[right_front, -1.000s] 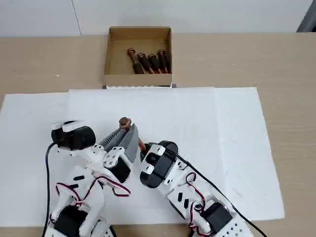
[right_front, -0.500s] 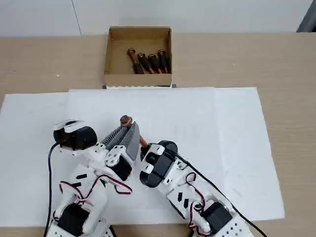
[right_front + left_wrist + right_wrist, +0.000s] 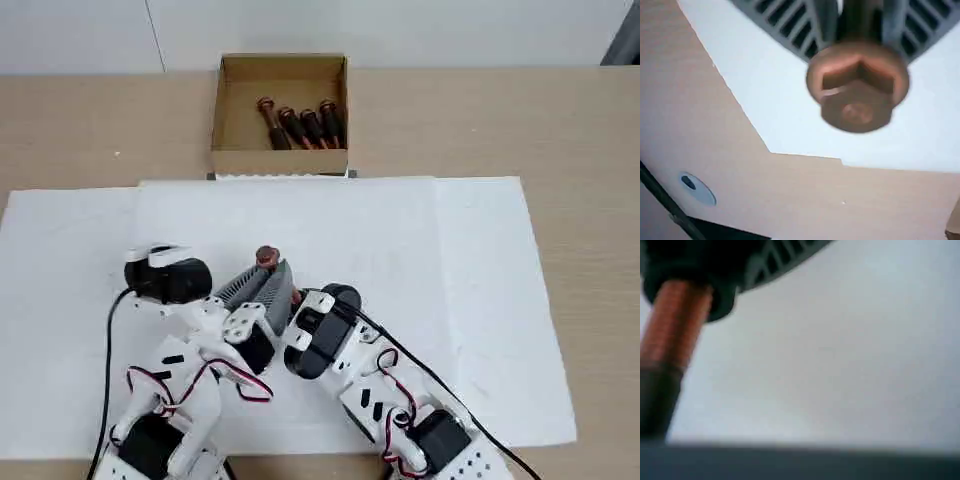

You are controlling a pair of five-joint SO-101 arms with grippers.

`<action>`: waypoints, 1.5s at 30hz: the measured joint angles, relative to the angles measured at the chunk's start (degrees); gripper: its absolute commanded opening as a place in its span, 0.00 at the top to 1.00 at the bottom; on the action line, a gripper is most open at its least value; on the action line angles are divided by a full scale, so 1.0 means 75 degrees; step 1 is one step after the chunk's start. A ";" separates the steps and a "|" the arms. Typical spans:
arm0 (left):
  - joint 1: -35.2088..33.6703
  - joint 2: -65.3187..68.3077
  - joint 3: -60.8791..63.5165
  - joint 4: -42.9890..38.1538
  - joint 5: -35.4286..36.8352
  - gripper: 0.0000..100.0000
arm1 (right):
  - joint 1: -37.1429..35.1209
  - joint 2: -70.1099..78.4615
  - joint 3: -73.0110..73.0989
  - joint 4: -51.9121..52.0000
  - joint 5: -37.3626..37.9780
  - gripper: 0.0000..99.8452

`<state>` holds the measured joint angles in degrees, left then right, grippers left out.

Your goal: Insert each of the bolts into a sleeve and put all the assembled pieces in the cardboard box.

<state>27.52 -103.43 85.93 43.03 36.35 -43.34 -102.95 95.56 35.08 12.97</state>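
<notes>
Within the left hand (image 3: 857, 20), the bolt (image 3: 857, 87) ends hex-headed.

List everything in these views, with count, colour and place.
cardboard box: one, brown, at the far side of the table, beyond the paper.
assembled pieces: four, copper bolts in dark sleeves, side by side in the box.
bolt: one, copper, hex-headed, held over the paper.
paper: white, spread over the near part of the table.
table: one, light wood.
left gripper: one, grey fingers, shut on the bolt.
right arm: one, white and black, close beside the left gripper.
</notes>
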 measured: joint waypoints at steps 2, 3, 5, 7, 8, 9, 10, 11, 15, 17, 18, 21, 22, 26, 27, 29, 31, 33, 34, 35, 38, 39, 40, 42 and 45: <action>0.0035 0.0000 0.0000 0.0000 0.0000 0.99 | 0.0000 0.0000 0.0000 0.0000 0.0000 1.00; 0.0035 0.0000 0.0000 0.0023 0.0000 0.99 | 0.0000 0.0000 0.0000 0.0000 0.0000 1.00; 0.0047 -0.0012 -0.0012 0.0270 0.0000 0.99 | 0.0000 0.0000 0.0000 0.0000 0.0000 1.00; 0.0152 -0.0012 0.0012 0.0692 0.0000 0.99 | 0.0000 0.0000 0.0000 0.0000 0.0000 1.00; 0.0223 -0.0012 0.0012 0.0961 0.0000 0.99 | -0.0012 -0.0012 0.0000 0.0000 0.0000 1.00; 0.0270 -0.0012 0.0012 0.1219 0.0047 0.99 | -0.0035 -0.0012 0.0000 0.0000 0.0000 1.00; 0.0305 -0.0012 0.0012 0.1465 0.0059 0.99 | -0.0059 0.0000 0.0000 0.0000 0.0012 1.00; 0.0328 -0.0023 -0.0012 0.1606 0.0059 0.99 | -0.0059 0.0000 -0.0012 0.0000 0.0012 1.00; 0.0504 -0.0059 -0.0105 0.1911 0.0000 0.99 | -0.0070 0.0012 -0.0023 0.0012 0.0023 1.00; 0.0504 -0.0059 -0.0105 0.1946 0.0000 0.99 | -0.0070 0.0012 -0.0023 0.0012 0.0023 1.00; 0.0504 -0.0059 -0.0105 0.1946 0.0000 0.99 | -0.0070 0.0012 -0.0023 0.0012 0.0023 1.00; 0.0504 -0.0059 -0.0105 0.1946 0.0000 0.93 | -0.0070 0.0012 -0.0023 0.0012 0.0023 1.00; 0.0504 -0.0059 -0.0105 0.1946 -0.0012 0.89 | -0.0070 0.0012 -0.0023 0.0012 0.0023 1.00; 0.0539 -0.0059 0.0012 0.2098 -0.0445 0.77 | -0.0012 -0.0012 -0.0023 0.0000 0.0012 1.00; 0.0539 -0.0047 0.0012 0.2122 -0.0422 0.77 | -0.0012 0.0012 -0.0023 0.0000 0.0023 1.00; 0.0516 -0.0047 0.0000 0.2168 -0.0457 0.77 | 0.0000 -0.0012 -0.0023 -0.0012 0.0000 1.00; 0.0504 -0.0047 0.0012 0.2180 -0.0492 0.77 | 0.0000 0.0000 -0.0023 -0.0012 0.0000 1.00; 0.0469 -0.0047 0.0000 0.2180 -0.0504 0.77 | 0.0000 -0.0012 -0.0023 -0.0012 0.0000 1.00; 0.0410 -0.0047 0.0012 0.2180 -0.0504 0.77 | 0.0000 -0.0012 -0.0023 -0.0012 0.0000 1.00; 0.0340 -0.0047 0.0012 0.2180 -0.0516 0.77 | 0.0012 -0.0012 -0.0023 -0.0012 0.0000 1.00; 0.0047 -0.0035 -0.0199 0.2192 -0.0856 0.77 | -0.0012 -0.0012 -0.0023 -0.0012 0.0000 1.00; -0.0082 -0.0035 -0.0316 0.2180 -0.0903 0.77 | -0.0047 -0.0012 -0.0023 -0.0012 0.0000 1.00; -0.0211 -0.0035 -0.0445 0.2180 -0.1020 0.77 | -0.0059 -0.0012 -0.0023 -0.0012 0.0000 1.00; -0.0410 -0.0035 -0.0703 0.2180 -0.1149 0.77 | -0.0023 -0.0012 -0.0023 -0.0012 0.0000 1.00; -0.0574 -0.0035 -0.1102 0.2180 -0.1207 0.79 | -0.0035 -0.0012 -0.0023 -0.0012 0.0000 1.00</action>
<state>23.21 -103.69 77.67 59.38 27.30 -43.60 -103.03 95.38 34.99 12.97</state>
